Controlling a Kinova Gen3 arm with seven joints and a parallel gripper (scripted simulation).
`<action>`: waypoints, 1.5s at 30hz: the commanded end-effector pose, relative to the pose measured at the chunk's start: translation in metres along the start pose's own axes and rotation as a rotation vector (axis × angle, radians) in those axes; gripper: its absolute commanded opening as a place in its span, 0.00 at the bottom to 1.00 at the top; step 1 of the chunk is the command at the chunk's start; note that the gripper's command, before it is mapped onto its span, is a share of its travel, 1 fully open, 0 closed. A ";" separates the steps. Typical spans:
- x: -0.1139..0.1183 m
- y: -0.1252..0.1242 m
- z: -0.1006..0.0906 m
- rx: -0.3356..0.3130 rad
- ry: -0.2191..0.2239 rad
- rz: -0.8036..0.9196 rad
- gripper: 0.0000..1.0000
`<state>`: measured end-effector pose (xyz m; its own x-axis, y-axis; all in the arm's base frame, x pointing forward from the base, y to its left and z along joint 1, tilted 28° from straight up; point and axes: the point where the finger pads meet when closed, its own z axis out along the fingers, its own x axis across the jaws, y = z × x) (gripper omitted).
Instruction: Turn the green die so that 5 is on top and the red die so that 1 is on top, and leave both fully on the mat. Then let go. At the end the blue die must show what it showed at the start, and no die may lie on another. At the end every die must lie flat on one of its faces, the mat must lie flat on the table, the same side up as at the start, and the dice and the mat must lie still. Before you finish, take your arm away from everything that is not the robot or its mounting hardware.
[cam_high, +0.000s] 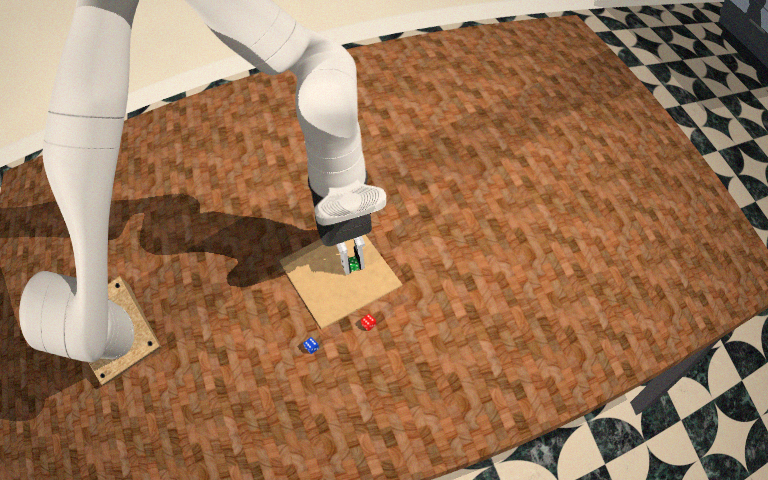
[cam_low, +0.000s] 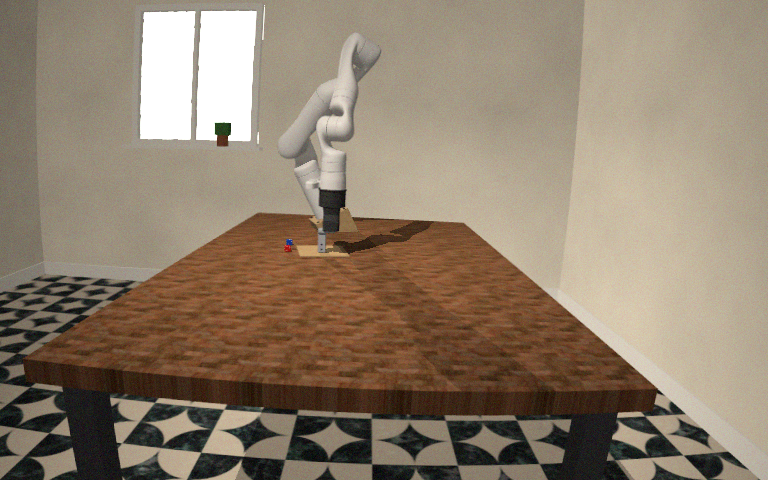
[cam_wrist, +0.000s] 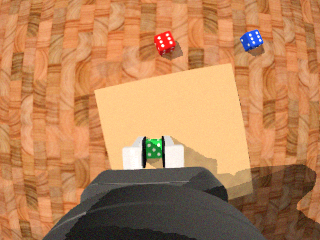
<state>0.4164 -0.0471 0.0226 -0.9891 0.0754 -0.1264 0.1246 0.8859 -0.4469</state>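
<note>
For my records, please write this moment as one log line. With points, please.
gripper (cam_high: 353, 268) (cam_low: 321, 249) (cam_wrist: 154, 147) around green die (cam_high: 354, 263) (cam_wrist: 154, 148) | red die (cam_high: 368, 322) (cam_low: 287, 248) (cam_wrist: 164, 43), blue die (cam_high: 310, 344) (cam_low: 289, 241) (cam_wrist: 251, 40) off mat (cam_high: 334, 300) (cam_low: 308, 251) (cam_wrist: 175, 105)

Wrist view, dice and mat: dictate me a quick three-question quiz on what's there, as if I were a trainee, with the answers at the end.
1. True or false: the red die lies on the mat.

2. Which die is between the fingers of the pincer?
A. the blue die
B. the green die
C. the red die

3. Fill in the blank: in the wrist view, the red die's top face shows ____ pips.

Key: 1. False; it lies on the table, beside the mat. 2. B. 3. Six.
</note>
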 end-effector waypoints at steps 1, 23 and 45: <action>0.000 0.000 0.000 -0.001 -0.001 0.000 0.34; 0.000 0.000 0.000 -0.001 -0.001 0.000 0.34; 0.000 0.000 0.000 -0.001 -0.001 0.000 0.52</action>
<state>0.4163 -0.0474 0.0225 -0.9891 0.0759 -0.1263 0.1251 0.8857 -0.4471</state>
